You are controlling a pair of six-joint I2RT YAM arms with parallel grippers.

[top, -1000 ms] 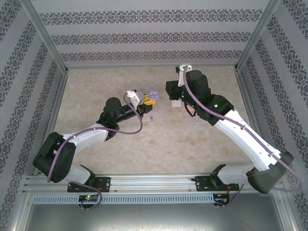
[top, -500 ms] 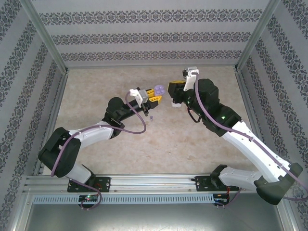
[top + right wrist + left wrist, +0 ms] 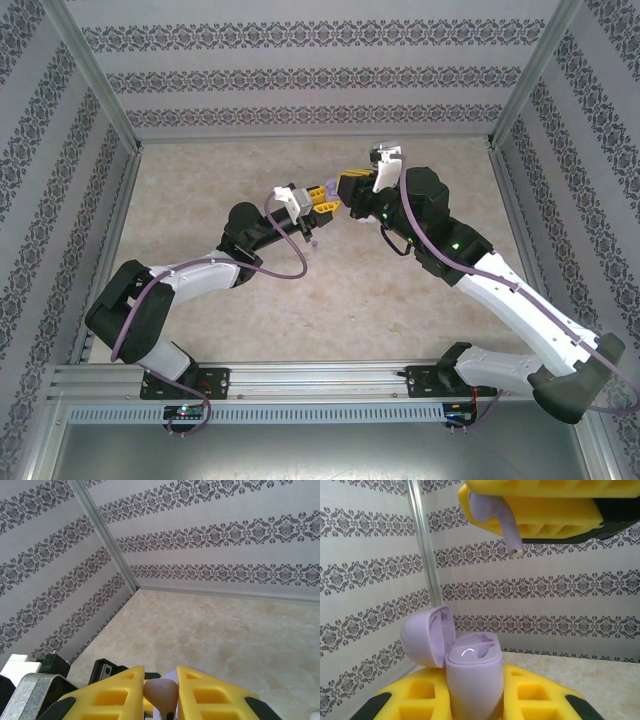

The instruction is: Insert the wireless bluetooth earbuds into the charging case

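Observation:
My left gripper [image 3: 472, 687] is shut on the purple charging case [image 3: 472, 672], which stands upright between the yellow fingers. Its lid [image 3: 426, 636] is swung open to the left and both sockets look empty. Just above the case, my right gripper [image 3: 535, 505] is shut on a purplish earbud [image 3: 492, 512], stem slanting down toward the case and apart from it. In the right wrist view the earbud [image 3: 161, 694] sits pinched between the yellow pads [image 3: 117, 695]. From above, the left gripper [image 3: 322, 200] and the right gripper [image 3: 351, 187] meet nose to nose mid-table. Another small earbud [image 3: 313, 243] lies on the table below them.
The beige table [image 3: 260, 320] is bounded by patterned walls and a metal frame post [image 3: 422, 550] at the back left corner. Both arms reach inward over the table's middle.
My right gripper has risen a little and turned with the earbud, which hangs over the open case. The left gripper has shifted slightly right and raised the case.

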